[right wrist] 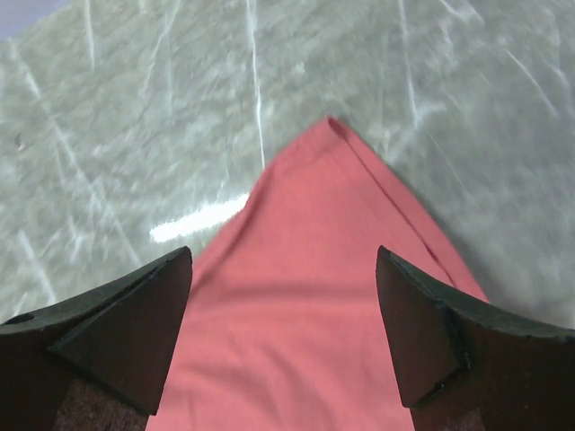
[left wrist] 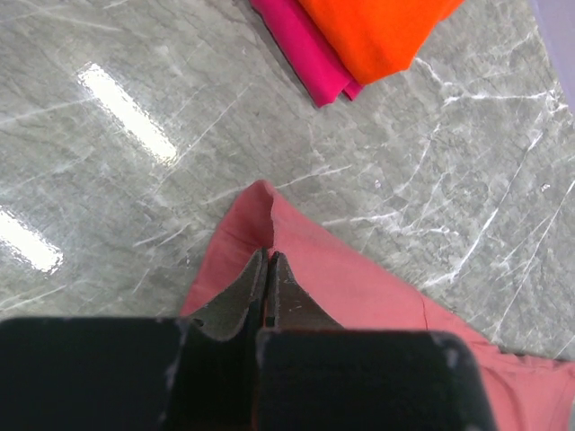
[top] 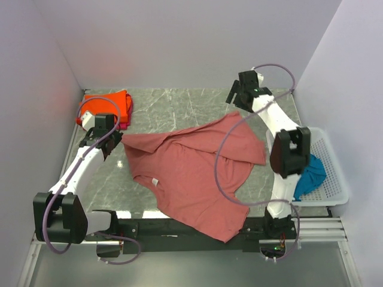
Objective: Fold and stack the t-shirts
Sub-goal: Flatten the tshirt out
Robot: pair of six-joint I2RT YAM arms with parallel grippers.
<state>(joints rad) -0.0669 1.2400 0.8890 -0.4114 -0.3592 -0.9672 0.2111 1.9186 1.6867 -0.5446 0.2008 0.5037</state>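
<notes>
The brick-red t-shirt (top: 191, 173) lies spread and rumpled across the middle of the grey marbled bench (top: 173, 107), its neck opening facing up and its lower hem reaching the near edge between the two arm bases. The left tool (left wrist: 269, 265) is closed tight on the shirt's left corner, a fold of cloth pinched between its dark fingers (left wrist: 238, 292), well above the bench surface. The right tool (right wrist: 283, 265) stands wide, its two fingers well apart above the shirt's far right corner; that pointed corner lies flat on the bench beneath the gap and touches neither finger. At the far left corner of the bench the orange t-shirt (top: 111, 104) sits folded on top of the folded pink-red t-shirt (left wrist: 305, 54), whose edge shows along the near side of the pile, close to the left tool but apart from the brick-red cloth. At the right edge of the bench the teal-blue t-shirt (top: 310, 176) lies bunched inside the white lattice basket (top: 335, 173), partly hidden behind the right arm
</notes>
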